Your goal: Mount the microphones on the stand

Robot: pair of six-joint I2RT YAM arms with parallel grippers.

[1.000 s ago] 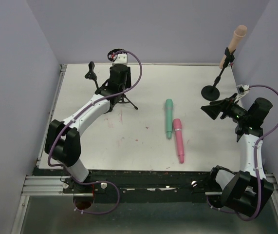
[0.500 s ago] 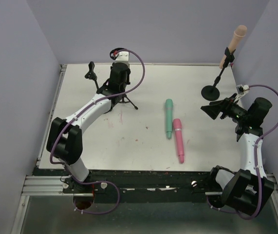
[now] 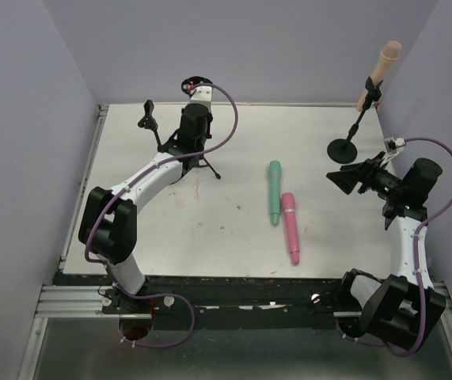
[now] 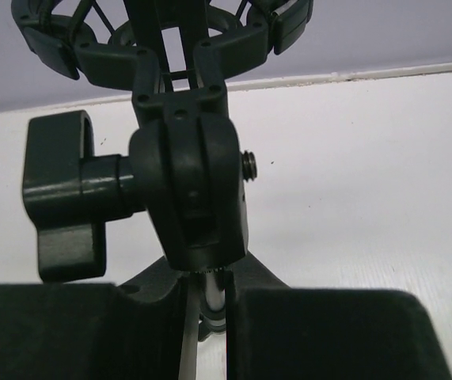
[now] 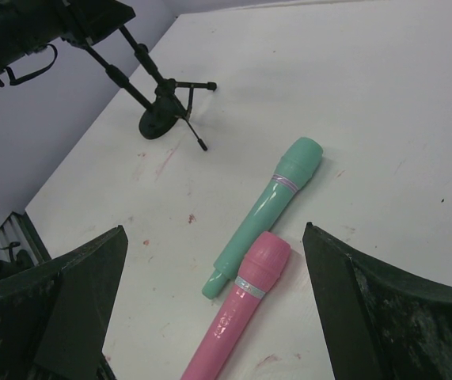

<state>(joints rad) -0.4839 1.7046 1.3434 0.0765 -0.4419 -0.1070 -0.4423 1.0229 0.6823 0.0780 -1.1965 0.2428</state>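
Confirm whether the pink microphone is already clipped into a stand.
No: the pink microphone lies flat on the table beside the teal-green one, held by no stand.

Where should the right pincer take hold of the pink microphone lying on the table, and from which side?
Grip the pink microphone on its slim handle, in the half nearer the arms, coming straight down from above with the fingers across its width. It lies flat, and the teal microphone crowds its head end on the left. The handle is bare on both sides.
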